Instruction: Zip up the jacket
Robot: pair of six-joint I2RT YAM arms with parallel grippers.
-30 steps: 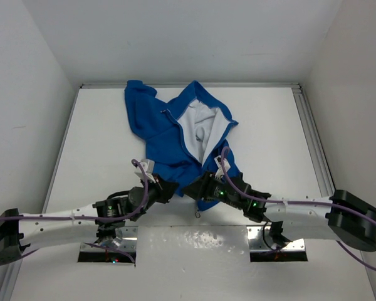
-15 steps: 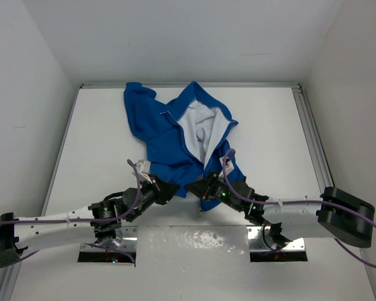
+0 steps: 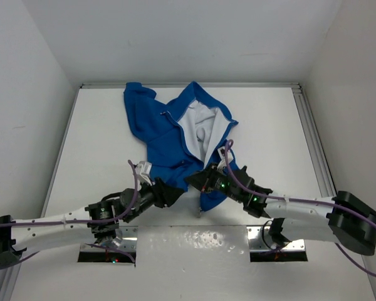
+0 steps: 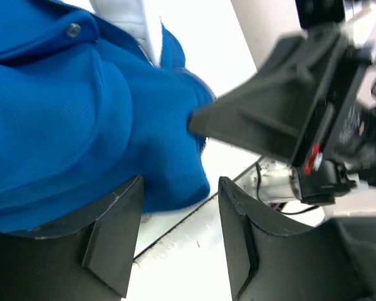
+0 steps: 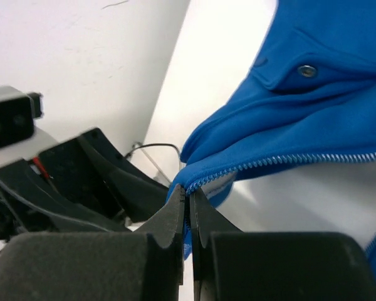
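Nothing is zipping yet: at lower centre the right gripper (image 5: 188,195) is pinching the open jacket's (image 3: 156,135) bottom zipper edge (image 5: 288,160) while the left gripper (image 4: 178,191) is hovering open-jawed

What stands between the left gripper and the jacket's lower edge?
Nothing visible. The left gripper is open, with the jacket bulging between its fingers. The right gripper, shut on the jacket's zipper edge, sits beside that fold, not in front of it.

Shows a bright blue jacket (image 3: 166,135) crumpled on the white table (image 3: 97,135), front unzipped and white lining exposed. Places the left tool (image 3: 173,191) and right tool (image 3: 194,180) close together at the near hem, the right overlapping blue fabric. Grip impossible to judge from above.
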